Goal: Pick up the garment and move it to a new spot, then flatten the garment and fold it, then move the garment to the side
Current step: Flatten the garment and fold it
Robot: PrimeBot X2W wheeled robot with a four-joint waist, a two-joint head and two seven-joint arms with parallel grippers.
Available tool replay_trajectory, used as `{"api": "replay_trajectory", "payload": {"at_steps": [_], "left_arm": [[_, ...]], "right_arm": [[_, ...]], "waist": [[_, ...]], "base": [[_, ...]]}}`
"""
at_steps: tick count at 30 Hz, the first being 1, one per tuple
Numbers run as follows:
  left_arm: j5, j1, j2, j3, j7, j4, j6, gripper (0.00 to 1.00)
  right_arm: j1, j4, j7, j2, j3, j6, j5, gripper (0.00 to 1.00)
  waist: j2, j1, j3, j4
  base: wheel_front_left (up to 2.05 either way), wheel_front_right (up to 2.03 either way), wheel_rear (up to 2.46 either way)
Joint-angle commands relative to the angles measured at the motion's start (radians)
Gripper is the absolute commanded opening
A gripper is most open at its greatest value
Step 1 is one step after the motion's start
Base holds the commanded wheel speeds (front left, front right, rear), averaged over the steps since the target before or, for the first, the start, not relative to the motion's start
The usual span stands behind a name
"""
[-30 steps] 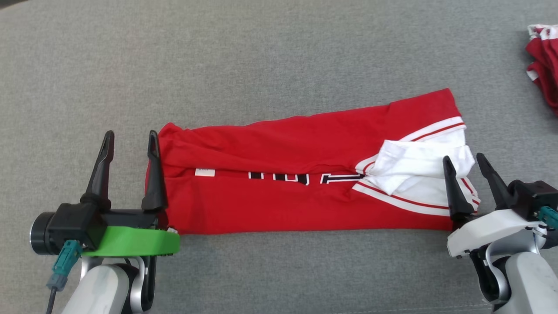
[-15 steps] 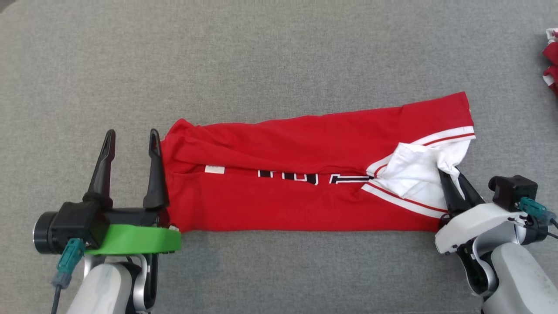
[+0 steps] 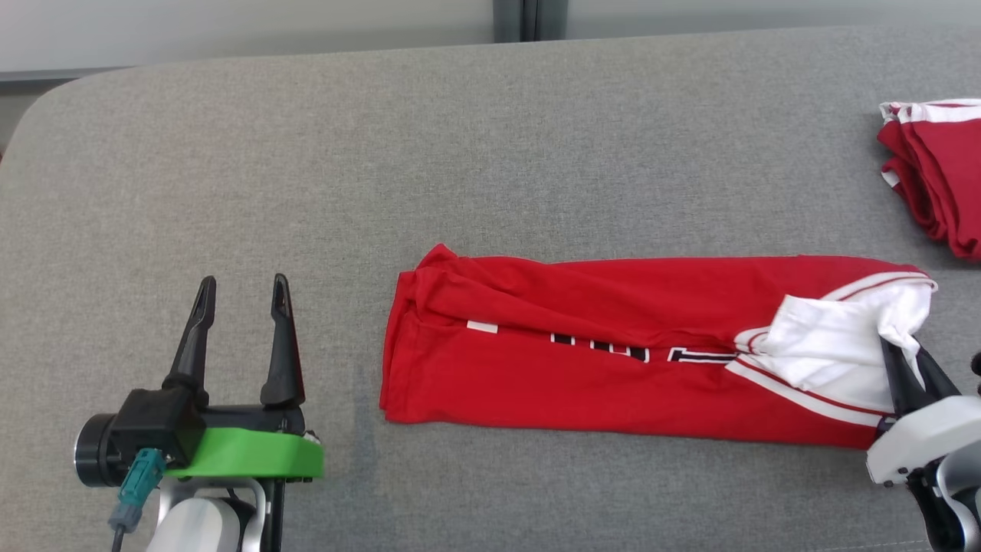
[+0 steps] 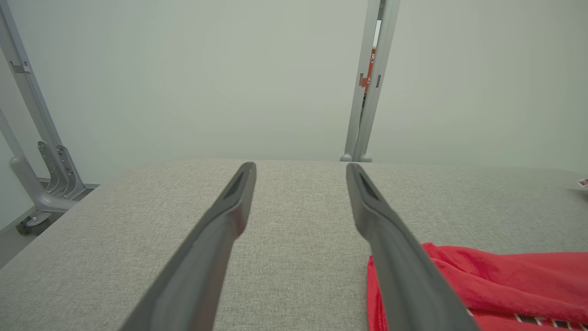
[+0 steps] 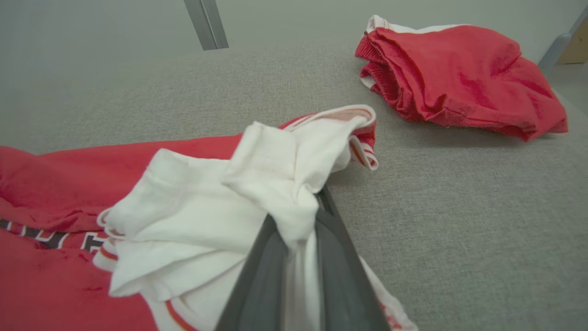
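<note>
Between the closed right jaws, white end of the garment [image 3: 605, 376].

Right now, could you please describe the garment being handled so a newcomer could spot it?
On the grey table, look towards the near edge: the garment lies stretched out as a long red strip. Unlike the folded red pile at the far right, it has black lettering and a white end pinched in the right gripper.

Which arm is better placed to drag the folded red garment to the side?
Right. The right end effector is shut on the garment at its white part; the left end effector stands open, apart from it.
</note>
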Motion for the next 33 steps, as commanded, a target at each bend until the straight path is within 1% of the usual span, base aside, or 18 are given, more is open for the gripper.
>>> {"api": "replay_trajectory", "payload": {"at_steps": [1, 4, 7, 8, 11, 14, 18, 24, 25, 26, 27, 30, 33], "left_arm": [[0.003, 0.018, 0.000, 0.002, -0.005, 0.003, -0.004, 1.00], [0.002, 0.021, -0.003, -0.001, -0.005, 0.009, -0.005, 1.00], [-0.002, 0.024, -0.007, -0.004, -0.005, 0.014, -0.006, 1.00], [-0.003, 0.025, -0.009, -0.006, -0.005, 0.016, -0.007, 1.00], [-0.007, 0.028, -0.012, -0.013, -0.004, 0.021, -0.008, 1.00], [-0.008, 0.021, -0.016, -0.019, -0.003, 0.023, -0.009, 1.00], [-0.009, -0.004, -0.025, -0.031, -0.001, 0.030, -0.013, 1.00], [-0.008, -0.024, -0.039, -0.048, -0.002, 0.056, -0.025, 1.00], [-0.008, -0.027, -0.040, -0.049, -0.002, 0.060, -0.025, 1.00], [-0.007, -0.029, -0.041, -0.049, -0.003, 0.062, -0.027, 1.00], [-0.006, -0.031, -0.042, -0.050, -0.003, 0.066, -0.028, 1.00], [-0.005, -0.032, -0.043, -0.046, -0.003, 0.071, -0.030, 1.00], [-0.001, -0.032, -0.038, -0.042, -0.004, 0.072, -0.031, 1.00]], "right_arm": [[-0.012, -0.030, 0.015, -0.005, 0.013, -0.002, -0.005, 0.00], [-0.042, -0.128, 0.067, 0.002, 0.070, -0.002, -0.026, 0.00], [-0.078, -0.229, 0.135, 0.023, 0.157, -0.002, -0.038, 0.00], [-0.091, -0.249, 0.154, 0.026, 0.187, -0.002, -0.044, 0.00], [-0.143, -0.280, 0.198, 0.067, 0.293, -0.001, -0.023, 0.00], [-0.193, -0.248, 0.212, 0.128, 0.381, -0.002, 0.006, 0.00], [-0.262, -0.136, 0.182, 0.216, 0.476, -0.001, 0.050, 0.00], [-0.331, 0.063, 0.120, 0.259, 0.563, -0.001, 0.102, 0.00], [-0.345, 0.099, 0.102, 0.260, 0.570, -0.001, 0.108, 0.21], [-0.355, 0.124, 0.086, 0.261, 0.577, -0.001, 0.112, 0.59], [-0.365, 0.153, 0.067, 0.263, 0.588, -0.001, 0.120, 1.00], [-0.397, 0.180, -0.021, 0.266, 0.623, -0.001, 0.142, 1.00], [-0.425, 0.168, -0.114, 0.265, 0.643, -0.001, 0.149, 1.00]], "waist": [[0.0000, 0.0000, -0.014, 0.000], [0.0000, 0.0000, -0.027, 0.008], [0.0000, 0.0000, -0.040, 0.017], [0.0000, 0.0000, -0.045, 0.020], [0.0000, 0.0000, -0.056, 0.034], [0.0000, 0.0000, -0.059, 0.053], [0.0000, 0.0000, -0.050, 0.091], [0.0000, 0.0000, -0.034, 0.136], [0.0000, 0.0000, -0.031, 0.140], [0.0000, 0.0000, -0.029, 0.143], [0.0000, 0.0000, -0.027, 0.145], [0.0000, 0.0000, -0.019, 0.142], [0.0000, 0.0000, -0.016, 0.132]], "base": [[0.00, 0.00, 0.00], [0.00, 0.00, 0.00], [0.00, 0.00, 0.00], [0.00, 0.00, 0.00], [0.00, 0.00, 0.00], [0.00, 0.00, 0.00], [0.00, 0.00, 0.00], [0.00, 0.00, 0.00], [0.00, 0.00, 0.00], [0.00, 0.00, 0.00], [0.00, 0.00, 0.00], [0.00, 0.00, 0.00], [0.00, 0.00, 0.00]]}}
